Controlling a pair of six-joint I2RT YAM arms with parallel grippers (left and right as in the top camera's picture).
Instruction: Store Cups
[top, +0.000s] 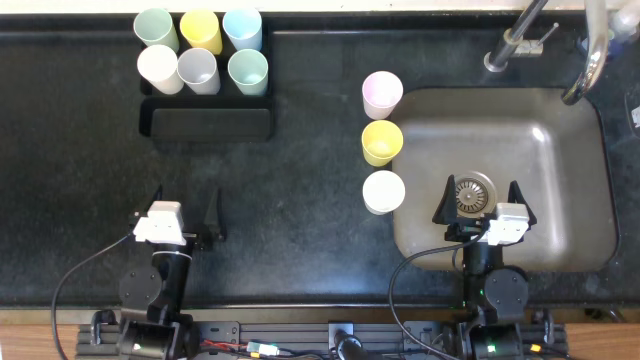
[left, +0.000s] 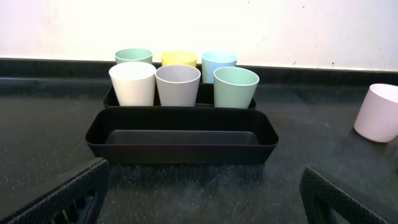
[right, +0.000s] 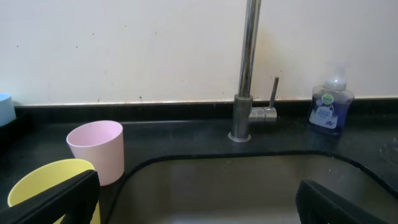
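Left pincer (top: 186, 207): fingers are held apart, nothing gripped, above the desk (top: 300, 220), faced toward the black tray (top: 210, 124).
Right pincer (top: 480, 202): fingers are spread wide, nothing gripped, over the sink (top: 560, 180).
Loose cups: pink cup (top: 381, 92), yellow cup (top: 381, 141) and white cup (top: 383, 191) are lined up on the desk just beside the sink's left rim.
Stored cups: six cups (top: 198, 70) are stood upright in two rows behind the empty black tray.
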